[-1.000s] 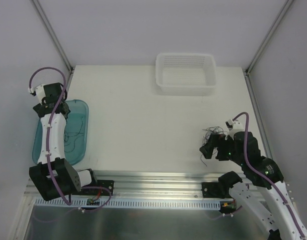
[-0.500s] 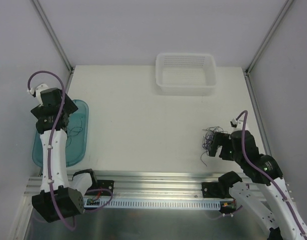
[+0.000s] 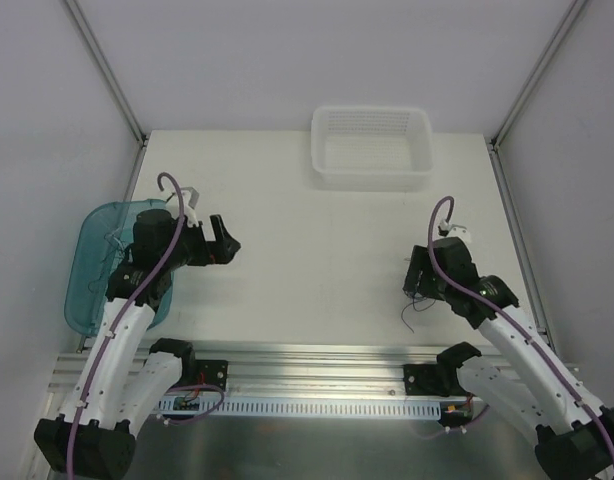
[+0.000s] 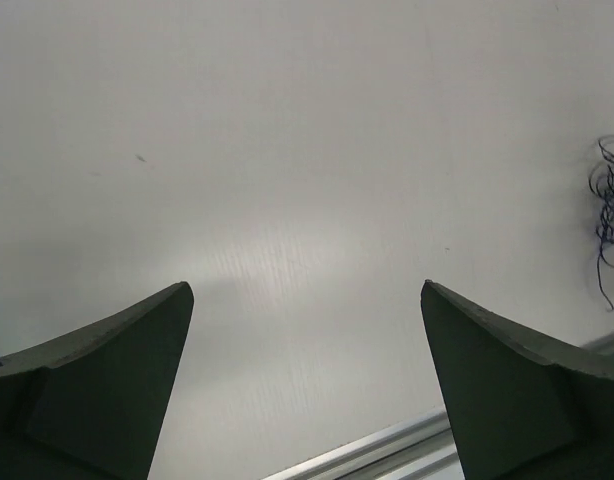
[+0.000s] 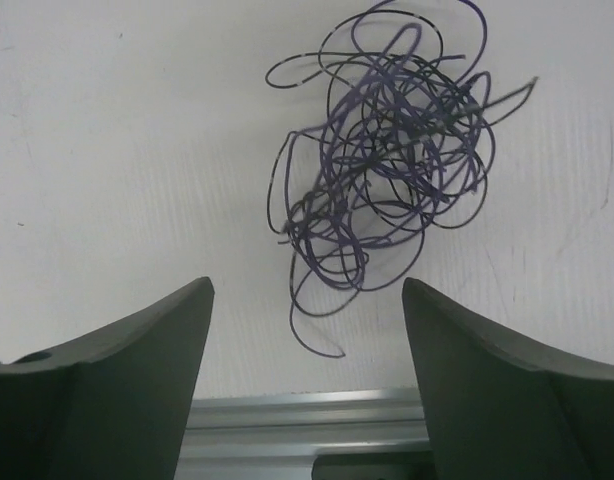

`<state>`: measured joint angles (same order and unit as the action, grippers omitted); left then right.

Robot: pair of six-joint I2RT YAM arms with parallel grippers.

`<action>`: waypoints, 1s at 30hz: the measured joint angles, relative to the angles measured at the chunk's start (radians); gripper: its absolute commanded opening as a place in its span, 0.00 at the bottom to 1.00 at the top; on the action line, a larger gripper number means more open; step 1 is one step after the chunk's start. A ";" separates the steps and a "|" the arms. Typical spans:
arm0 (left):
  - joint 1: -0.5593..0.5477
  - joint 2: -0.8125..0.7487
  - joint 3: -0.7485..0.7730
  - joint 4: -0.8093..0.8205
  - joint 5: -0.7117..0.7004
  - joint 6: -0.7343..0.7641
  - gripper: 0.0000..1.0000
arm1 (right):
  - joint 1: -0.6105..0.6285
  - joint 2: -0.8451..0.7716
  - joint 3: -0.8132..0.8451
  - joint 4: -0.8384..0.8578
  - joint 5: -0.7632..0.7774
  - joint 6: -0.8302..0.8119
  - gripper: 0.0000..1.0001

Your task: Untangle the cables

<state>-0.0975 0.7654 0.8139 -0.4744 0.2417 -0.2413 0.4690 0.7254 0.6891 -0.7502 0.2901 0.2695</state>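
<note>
From above, your left arm (image 3: 137, 300) reaches out over the bare white bench (image 3: 307, 250), its left jaws spread and holding nothing, just beside the teal tray (image 3: 87, 265) at the bench's left edge. Your right arm (image 3: 487, 300) hangs over the cables (image 3: 411, 312) near the right front of the bench; the wrist covers most of the clump, and only a thin strand trails out toward the front rail (image 3: 317, 352). The white mesh basket (image 3: 372, 148) sits at the far edge, well apart from both arms. In your left wrist view, the left jaws stand wide apart over plain bench (image 4: 287, 150), with the cables (image 4: 611, 205) small at the far right edge. In your right wrist view, the right jaws are parted and pinch nothing; the cables (image 5: 387, 150) lie as one knotted purple and black tangle on the bench, beyond the fingertips (image 5: 177, 310), with a lower loop hanging down between them.
</note>
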 measured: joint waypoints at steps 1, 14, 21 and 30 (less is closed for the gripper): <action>-0.029 0.000 -0.038 0.024 0.030 -0.002 0.99 | 0.000 0.034 -0.005 0.029 0.000 0.000 0.72; -0.092 -0.006 -0.140 0.117 0.177 0.001 0.99 | 0.166 0.312 -0.035 0.369 -0.113 -0.060 0.02; -0.092 -0.003 -0.144 0.121 0.210 0.001 0.99 | 0.422 0.531 0.129 0.480 -0.281 -0.141 0.23; -0.134 0.008 -0.159 0.131 0.240 -0.021 0.99 | 0.583 0.677 0.371 0.390 -0.214 -0.166 0.75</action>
<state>-0.2317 0.7731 0.6544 -0.3435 0.4812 -0.2619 1.0523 1.4025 1.0599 -0.3603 0.0757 0.1040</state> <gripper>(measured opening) 0.990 0.723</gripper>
